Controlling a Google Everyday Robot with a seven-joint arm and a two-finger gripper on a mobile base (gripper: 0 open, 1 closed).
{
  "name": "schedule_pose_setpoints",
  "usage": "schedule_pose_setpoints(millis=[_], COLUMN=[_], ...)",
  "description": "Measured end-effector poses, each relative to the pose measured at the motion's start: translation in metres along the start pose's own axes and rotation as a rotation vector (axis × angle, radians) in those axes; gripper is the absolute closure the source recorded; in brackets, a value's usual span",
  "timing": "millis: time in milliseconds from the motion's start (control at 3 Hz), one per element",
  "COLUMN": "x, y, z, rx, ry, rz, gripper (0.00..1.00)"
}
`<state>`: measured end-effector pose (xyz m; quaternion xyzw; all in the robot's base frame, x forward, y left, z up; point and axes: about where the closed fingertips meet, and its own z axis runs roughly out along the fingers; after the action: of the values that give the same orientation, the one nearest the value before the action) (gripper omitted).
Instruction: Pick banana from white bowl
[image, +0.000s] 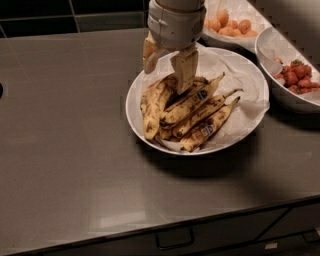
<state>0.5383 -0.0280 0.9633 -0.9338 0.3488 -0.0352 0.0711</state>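
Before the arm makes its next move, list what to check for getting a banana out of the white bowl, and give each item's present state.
1. Tool over the white bowl, at its back-left part: ok.
2. Tool open, fingers apart: ok.
3. Top of the banana between the fingers: cannot tell; the tool hides it.
4. Banana free of its neighbours: not ok; it lies against the other bananas.
5. Strawberry bowl apart from the tool: ok.
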Motion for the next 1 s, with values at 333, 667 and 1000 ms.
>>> schedule_pose_setpoints(millis=[333,667,1000], x=[-0.0004,-0.0001,0.0000], y=[0.0018,0.0047,0.0052], z=[0.0040,0.0071,0.0087], rx=[-0.006,-0.011,-0.015], ry=[-0.010,-0.018,-0.022], rz=[0.003,0.007,0.008], gripper=[0.42,0.42,0.42])
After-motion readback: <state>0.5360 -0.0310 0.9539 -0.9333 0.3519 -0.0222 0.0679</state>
